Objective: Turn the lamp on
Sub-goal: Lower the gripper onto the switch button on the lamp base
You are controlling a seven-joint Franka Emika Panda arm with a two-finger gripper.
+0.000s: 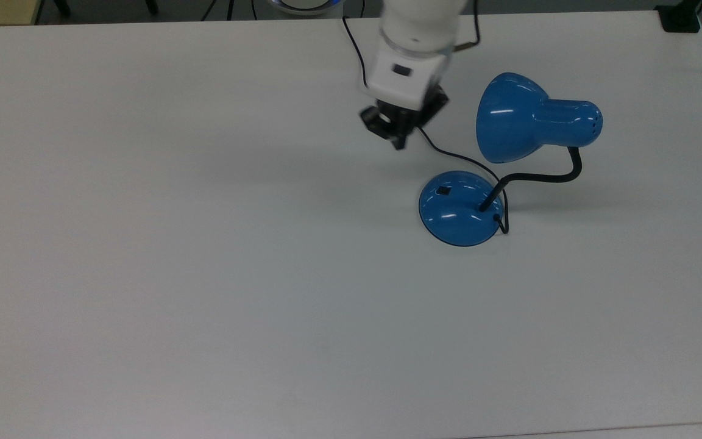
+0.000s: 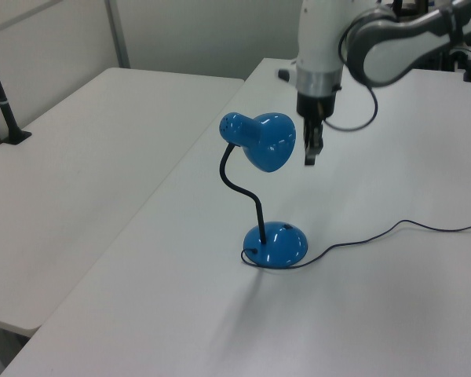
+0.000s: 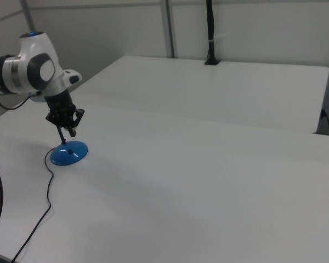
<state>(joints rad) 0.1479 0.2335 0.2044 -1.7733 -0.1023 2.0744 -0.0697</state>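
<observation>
White tabletop carried the whole scene, with a second pale table alongside it in the left view.

You had the lamp standing on the top view's right half. Its domed blue base sat flat on the table. The black bendy neck rose from the base and curved off to the top view's right, and the bell shade opened toward the top view's upper left. The thin black cord ran from the base up to the far table edge.

The small black switch sat on the dome's upper-left part in the top view (the side nearest your tool).

Your gripper hung in the air, well above the table. In the left view it was level with the shade and just to the left view's right of it, apart from it. The fingers looked pressed together into one narrow tip, pointing down; no gap showed between them.

The relation that mattered: in the top view the switch lay down and to the right of the fingertip, near but not under it. The cord passed close beneath the tool. The right view showed the tip above the base, clear of it.

Judgement: approach stage only, switch not yet touched. The next move would call for a short shift toward the switch, then a straight descent.
</observation>
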